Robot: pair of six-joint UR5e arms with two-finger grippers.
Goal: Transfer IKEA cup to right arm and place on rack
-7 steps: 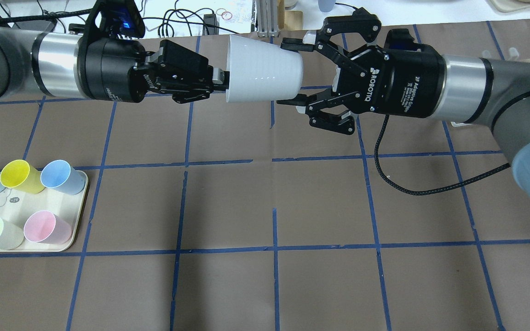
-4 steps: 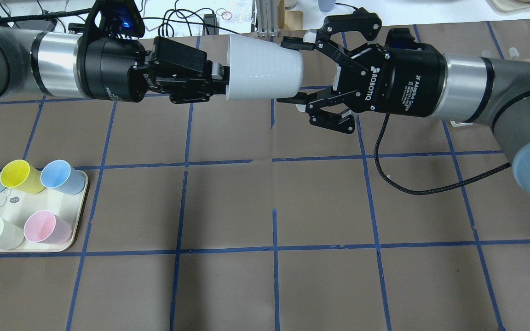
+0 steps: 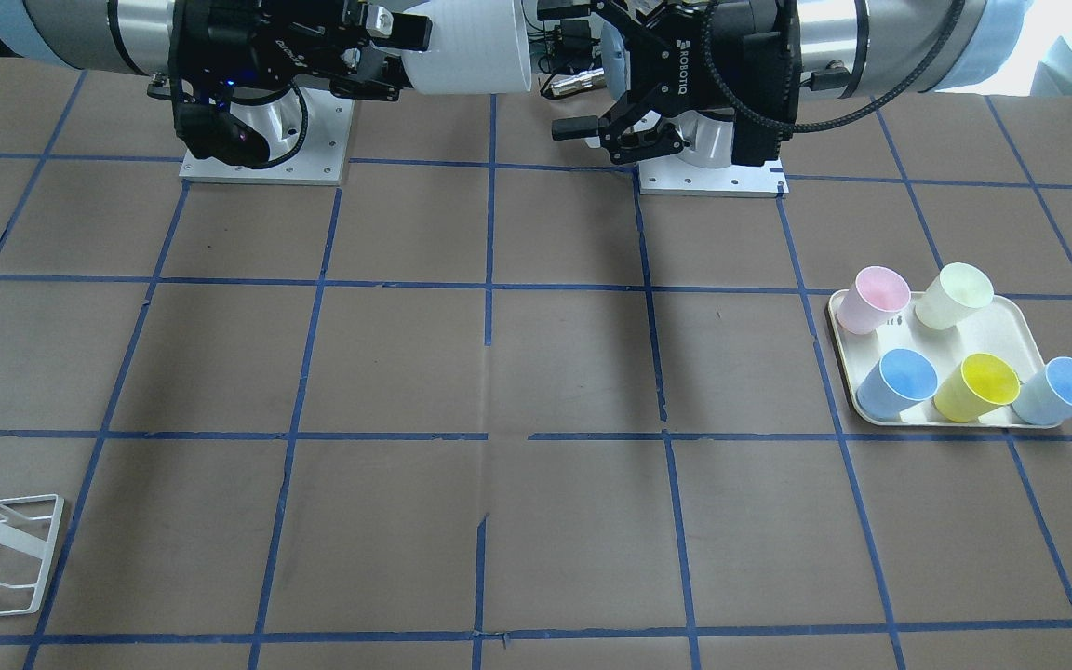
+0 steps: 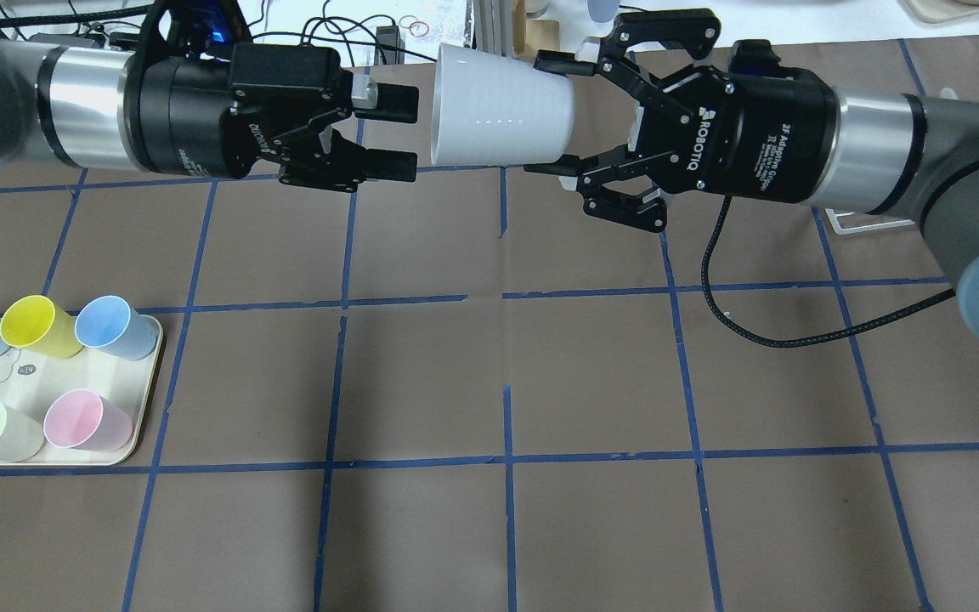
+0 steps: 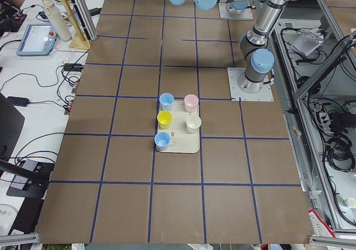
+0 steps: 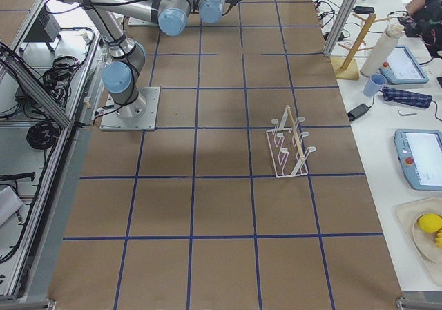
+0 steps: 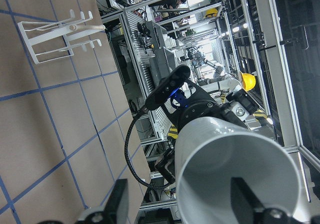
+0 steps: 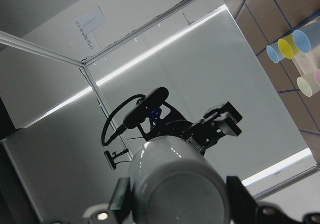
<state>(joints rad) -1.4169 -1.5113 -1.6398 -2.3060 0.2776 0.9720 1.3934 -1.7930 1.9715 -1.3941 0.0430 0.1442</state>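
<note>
The IKEA cup [image 4: 498,119], pale grey and ribbed, hangs on its side high over the table's far middle, with its mouth toward my left arm. My right gripper [image 4: 552,116] is shut on its narrow base end and also shows in the front view [image 3: 387,51] and its wrist view [image 8: 181,201]. My left gripper [image 4: 389,130] is open and empty, a short gap from the cup's rim, fingers level with it. The left wrist view looks into the cup's mouth [image 7: 230,179]. The white wire rack [image 6: 290,144] stands on the right side of the table.
A cream tray [image 4: 128,425] at the table's left holds two light blue cups, a yellow cup [image 4: 35,323], a pink cup and a cream cup. A black cable [image 4: 753,331] droops from the right wrist. Clutter lies beyond the table's far edge.
My left gripper has opened, let go of the cup's rim and drawn back to the left. My right gripper now holds the cup alone, shifted slightly right.
</note>
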